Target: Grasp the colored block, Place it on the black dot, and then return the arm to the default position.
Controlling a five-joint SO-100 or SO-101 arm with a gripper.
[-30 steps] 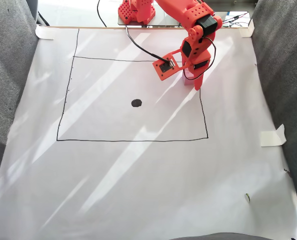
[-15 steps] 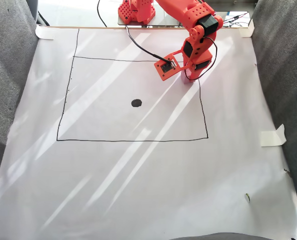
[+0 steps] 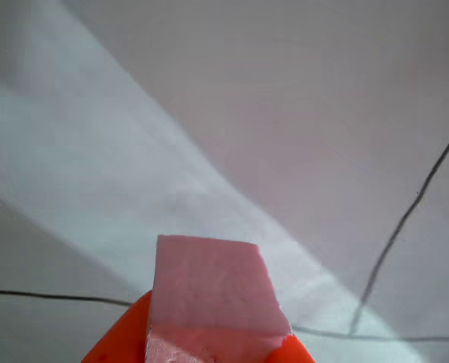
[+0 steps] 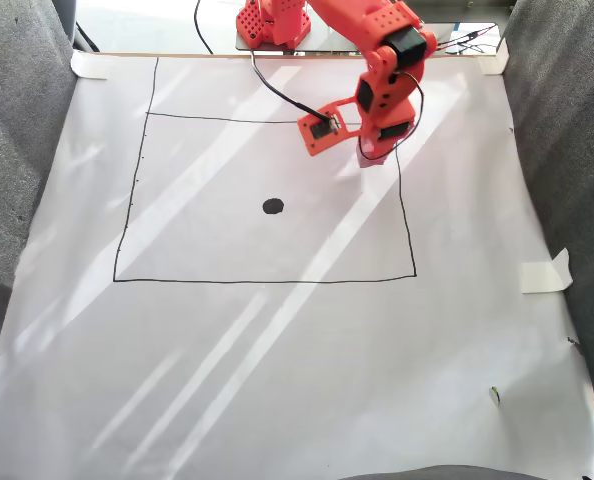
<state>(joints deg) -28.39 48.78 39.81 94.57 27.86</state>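
Since a second ago, the arm (image 4: 377, 60) has pulled back and risen in the fixed view, its wrist now sitting further left and nearer the top line of the drawn square. The orange fingers (image 3: 202, 349) are clamped on the colored block (image 3: 209, 291), one tip showing at each lower corner of the pale pink cube in the other view, and the cube's pitted top face rises above them. That close view shows the grip and the block's texture plainly; the fixed view offers just a small pale patch (image 4: 370, 157) under the wrist, close to the square's upper right corner, too small to read the grasp from. The fixed view in turn gives the layout: the black dot (image 4: 273, 206) lies flat inside the square, well apart from the block, to its lower left.

The surface (image 4: 277, 380) is covered with a white paper sheet bearing a hand-drawn black square (image 4: 267, 280), two of its lines meeting at a corner (image 3: 353, 331) in the other view to the right of the cube. Bands of sunlight slant across the paper. Pieces of tape (image 4: 545, 272) hold the sheet at its edges, grey upholstery (image 4: 17, 150) flanks both sides, and a thin black cable (image 4: 277, 92) runs from the base to the wrist camera.
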